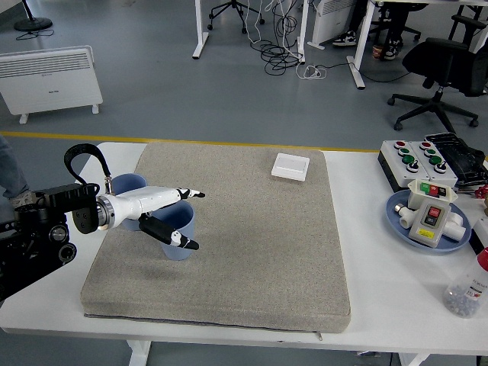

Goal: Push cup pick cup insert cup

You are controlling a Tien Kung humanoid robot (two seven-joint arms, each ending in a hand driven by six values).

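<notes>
Nearest the table's front edge, the grey felt mat (252, 252) is covering most of the white table (358, 320), and both cups are standing on its left part. The left hand (174, 219) is reaching in from the left, passing in front of the rear cup and over the back rim of the near blue cup (177, 229); the fingers (183, 242) are spreading out straight, one group passing over the rim and a single dark thumb reaching across the cup's front wall, so the hand is opening wide around the cup without visibly closing on anything. Whether any fingertip is actually touching the wall, I cannot tell.

Just behind and to the left of that cup, the second blue cup (126, 184) is standing upright, partly hidden by the hand. The two cups are sitting very close, possibly touching.

The risks, as I judge them: the hand is coming at the near cup from above and the left, so a push that lands high on the wall may be tipping it rather than sliding it, and the rough mat is likely adding drag. The hand is also passing close to the rear cup and could be knocking it over.

Farther back from the near cup, a small white square box (291, 166) is lying near the mat's far edge. The right hand is not appearing anywhere.
</notes>
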